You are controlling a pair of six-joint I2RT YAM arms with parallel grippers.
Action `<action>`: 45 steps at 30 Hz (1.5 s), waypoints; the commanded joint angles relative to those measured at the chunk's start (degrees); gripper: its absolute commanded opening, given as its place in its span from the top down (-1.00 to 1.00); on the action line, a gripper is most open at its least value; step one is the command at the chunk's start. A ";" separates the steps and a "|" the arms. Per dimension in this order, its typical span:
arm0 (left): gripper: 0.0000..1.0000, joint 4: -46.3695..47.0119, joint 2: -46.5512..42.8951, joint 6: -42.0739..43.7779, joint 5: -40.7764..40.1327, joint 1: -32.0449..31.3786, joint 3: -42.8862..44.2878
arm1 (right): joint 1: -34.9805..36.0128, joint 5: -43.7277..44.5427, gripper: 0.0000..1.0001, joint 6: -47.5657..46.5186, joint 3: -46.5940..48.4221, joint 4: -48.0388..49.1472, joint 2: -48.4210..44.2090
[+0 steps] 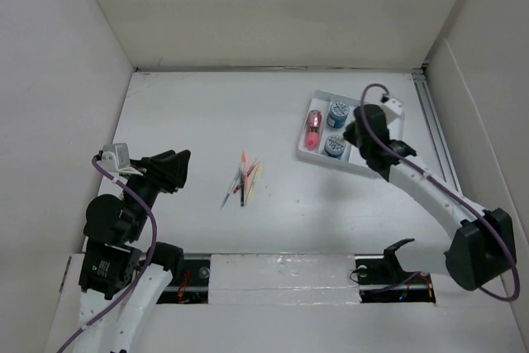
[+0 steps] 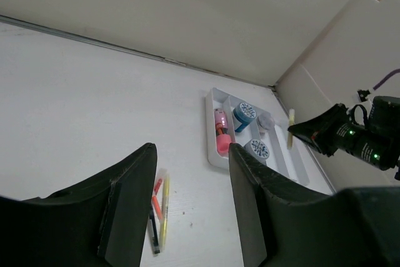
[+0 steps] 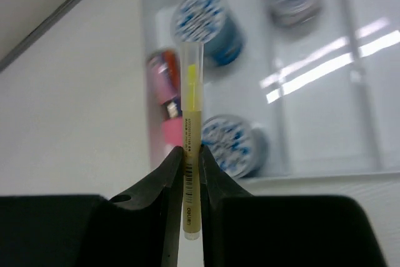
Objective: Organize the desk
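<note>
Right claw pinching a yellow highlighter above the white compartment tray at far right of desk; blue patterned rolls in tray. Left claw spread, hovering at desk's left, loose pens nearby at centre

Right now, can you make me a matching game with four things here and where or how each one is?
Things:
1. yellow marker
2. pile of pens
3. pink thing
4. left tool

Places or states:
A. in the white tray
B. open, holding nothing
C. pinched in the right tool
D. loose on the desk

Pairs: 1-C, 2-D, 3-A, 4-B
</note>
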 commanded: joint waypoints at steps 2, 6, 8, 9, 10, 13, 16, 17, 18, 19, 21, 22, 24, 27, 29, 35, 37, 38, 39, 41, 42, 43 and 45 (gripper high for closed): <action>0.08 3.02 0.14 0.62 1.02 -0.27 -0.21 | -15.09 -11.35 0.97 -3.60 -3.74 -0.08 -3.31; 0.07 3.10 -0.03 0.53 1.19 -0.27 -0.21 | -28.00 -16.48 0.96 -5.54 -2.52 -0.78 -0.34; 0.07 3.02 -0.38 0.53 1.02 -0.27 -0.21 | -30.40 -17.63 0.95 -6.86 -1.55 -1.40 1.42; 0.06 3.02 -0.47 0.53 0.84 -0.27 -0.12 | -31.54 -18.07 0.95 -7.21 -0.93 -1.92 2.30; 0.06 3.02 -0.56 0.53 0.84 -0.27 -0.21 | -33.73 -18.94 0.95 -7.39 -0.41 -1.93 3.96; 0.06 3.02 -0.65 0.53 0.93 -0.80 -0.21 | -37.08 -20.53 0.95 -7.83 -0.14 -1.31 6.78; 0.05 3.11 -0.65 0.53 1.10 -1.32 -0.29 | -38.93 -21.94 0.94 -8.01 0.30 -0.96 9.60; 0.05 3.28 -0.56 0.62 1.37 -1.33 -0.29 | -39.55 -21.24 0.94 -8.01 0.82 -1.13 11.61; 0.04 3.19 -0.65 0.62 1.37 -1.33 -0.29 | -39.55 -20.37 0.94 -7.92 0.92 -1.22 12.32; 0.04 3.19 -0.91 0.62 1.19 -1.33 -0.21 | -39.55 -19.84 0.94 -7.83 0.92 -1.05 12.68; 0.03 3.19 -0.91 0.54 1.10 -1.33 -0.21 | -39.55 -19.83 0.94 -8.01 1.53 -0.96 13.64; 0.03 3.11 -0.91 0.53 1.28 -1.33 -0.21 | -39.55 -19.57 0.94 -8.01 1.88 -0.87 13.91; 0.02 3.28 -1.17 0.62 1.37 -1.85 -0.29 | -39.55 -19.31 0.93 -8.01 3.98 -2.18 15.57; 0.00 3.19 -1.18 0.62 1.10 -1.86 -0.21 | -38.94 -16.58 0.78 -7.83 5.04 -2.81 17.07; 0.00 3.11 -1.18 0.62 1.28 -1.86 -0.21 | -38.42 -15.71 0.60 -7.83 5.40 -3.16 17.51; -0.04 3.28 -1.09 0.62 1.63 -1.86 -0.38 | -36.40 -11.93 -0.33 -6.69 4.79 -2.63 14.97; -0.07 3.28 -1.09 0.62 1.54 -1.86 -0.38 | -35.25 -10.16 -0.42 -6.78 4.70 -3.07 13.56; -0.07 3.28 -1.00 0.62 1.37 -1.86 -0.38 | -33.33 -8.86 -0.42 -6.69 4.44 -3.07 11.38; -0.08 3.28 -0.91 0.62 1.45 -1.86 -0.47 | -31.66 -9.02 -0.38 -6.95 3.74 -2.55 9.80; -0.08 3.54 -1.00 0.71 1.80 -1.86 -0.47 | -24.14 -10.68 -0.16 -7.92 1.63 0.70 6.72; -0.08 3.54 -1.00 0.71 1.81 -1.86 -0.56 | -21.13 -11.65 0.02 -8.88 1.10 1.75 4.18; -0.08 3.63 -1.17 0.71 1.63 -1.86 -0.56 | -17.70 -12.61 0.29 -9.50 0.75 3.68 3.29; -0.08 3.37 -1.18 0.62 1.11 -1.86 -0.56 | -6.76 -12.54 0.98 -9.68 -0.13 5.53 2.84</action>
